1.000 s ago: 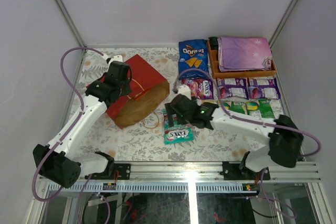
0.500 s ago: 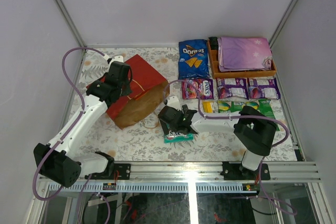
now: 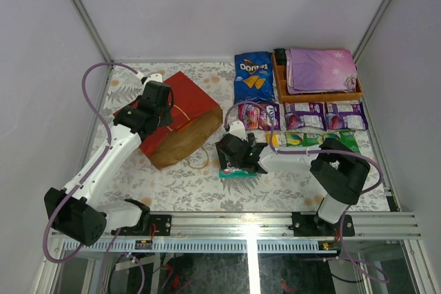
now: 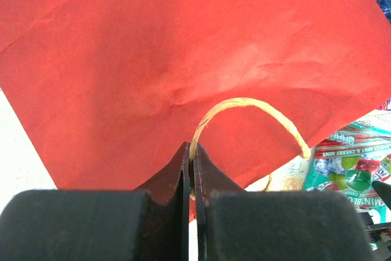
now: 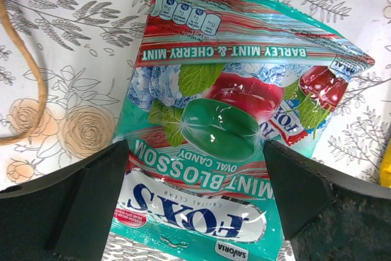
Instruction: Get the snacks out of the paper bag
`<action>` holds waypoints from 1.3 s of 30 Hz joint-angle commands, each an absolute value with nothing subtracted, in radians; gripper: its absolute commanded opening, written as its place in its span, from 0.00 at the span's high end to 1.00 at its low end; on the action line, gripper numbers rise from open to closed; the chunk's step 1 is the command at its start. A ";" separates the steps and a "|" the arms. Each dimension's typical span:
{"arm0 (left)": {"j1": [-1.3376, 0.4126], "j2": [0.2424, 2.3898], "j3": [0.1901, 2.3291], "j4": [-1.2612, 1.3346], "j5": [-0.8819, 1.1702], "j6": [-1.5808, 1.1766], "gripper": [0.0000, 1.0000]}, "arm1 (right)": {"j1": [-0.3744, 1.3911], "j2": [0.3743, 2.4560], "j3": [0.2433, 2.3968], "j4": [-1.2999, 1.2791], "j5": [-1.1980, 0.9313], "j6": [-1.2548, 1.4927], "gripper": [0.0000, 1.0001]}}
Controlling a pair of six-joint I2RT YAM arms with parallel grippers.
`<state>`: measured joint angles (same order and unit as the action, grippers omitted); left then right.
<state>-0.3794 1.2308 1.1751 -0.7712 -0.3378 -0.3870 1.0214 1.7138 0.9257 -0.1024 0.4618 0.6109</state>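
While the candy pack (image 5: 226,132) is lying flat on the flowered table (image 3: 186,191) directly beneath the right gripper (image 5: 195,197), it is being straddled by that gripper's two fingers, which are being held wide apart, one at each long edge. The pack's long axis appears to be running straight ahead of the hand, across the line between the fingers. A straight drop and a squeeze across the short width is therefore judged to be what the next move calls for.

The pack is lying outside the paper bag (image 4: 183,59), just off its open mouth, and the right arm is by far the nearer one. Off to one side of the hand, a loose tan handle loop (image 5: 24,77) is lying near the pack but apart from it, and nothing is seen to be blocking the descent.

The bag is lying on its side, and its upper handle (image 4: 256,105) is being pinched between the closed fingers of the left gripper (image 4: 190,172). Beyond the right hand, other packets (image 3: 306,116) are lying in rows beside a blue chip bag (image 3: 252,77) and a tray (image 3: 317,96).
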 commanded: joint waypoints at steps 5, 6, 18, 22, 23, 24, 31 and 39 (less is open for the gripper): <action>-0.374 1.238 1.167 -0.738 -0.339 -0.373 1.00 | 0.983 1.668 0.836 -0.193 0.480 0.521 0.01; -0.375 1.239 1.167 -0.737 -0.341 -0.374 1.00 | 0.979 1.643 0.832 -0.197 0.461 0.512 0.01; -0.374 1.249 1.168 -0.739 -0.353 -0.380 1.00 | 0.951 1.643 0.831 -0.202 0.373 0.413 0.01; -0.374 1.249 1.166 -0.740 -0.357 -0.380 1.00 | 0.941 1.656 0.836 -0.205 0.371 0.414 0.01; -0.374 1.249 1.166 -0.740 -0.358 -0.379 1.00 | 0.935 1.659 0.837 -0.208 0.370 0.420 0.01; -0.374 1.250 1.166 -0.741 -0.359 -0.379 1.00 | 0.930 1.659 0.839 -0.211 0.370 0.425 0.01; -0.374 1.250 1.164 -0.742 -0.364 -0.377 1.00 | 0.915 1.706 0.872 -0.211 0.362 0.447 0.01; -0.367 1.264 1.197 -0.768 -0.394 -0.393 1.00 | 0.917 1.526 0.950 -0.237 0.295 0.430 0.01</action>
